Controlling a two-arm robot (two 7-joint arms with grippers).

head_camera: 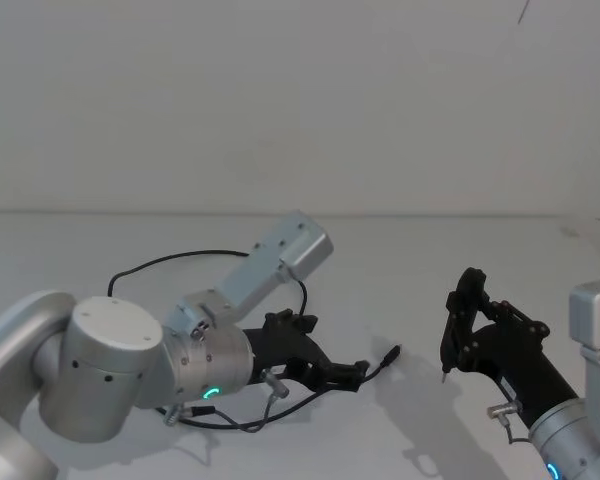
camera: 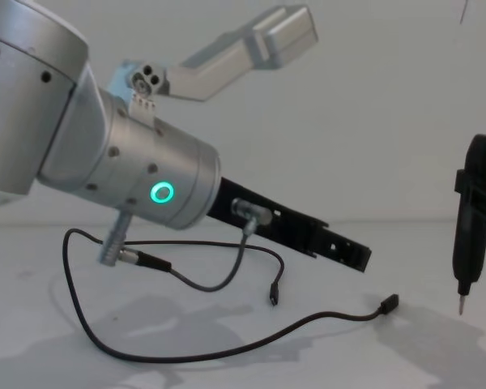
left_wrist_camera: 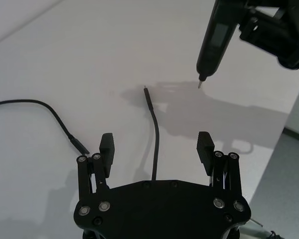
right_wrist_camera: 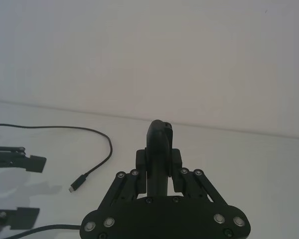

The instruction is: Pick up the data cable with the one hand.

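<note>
Black cord, item one: the data cable [left_wrist_camera: 155, 118] lies slack on the white table [head_camera: 500, 250]. It loops wide behind my left arm and runs forward beneath it. One connector plug [left_wrist_camera: 145, 90] ends out ahead, toward the right arm. The second plug [left_wrist_camera: 80, 146] rests just off to one side of the working hand. Nothing lies on or across the cord.

Item two: left gripper [left_wrist_camera: 156, 140], the working hand. Its fingers [left_wrist_camera: 205, 145] are spread wide apart, one on each side of the straight forward run of cable. I judge the straddle deliberate, so that lowering and closing would trap the cord. In the chest view the hand hangs clear above the cable, not touching it. The arm reaches forward and down with the wrist pitched low, and its green ring light [camera: 162, 193] is lit.

Item three: right gripper [head_camera: 477, 330], idle off to the right. It is clamped on a slim black pen-shaped tool [camera: 467, 219] held upright, metal tip down, just above the table. The tip is near the forward plug but apart from it.
</note>
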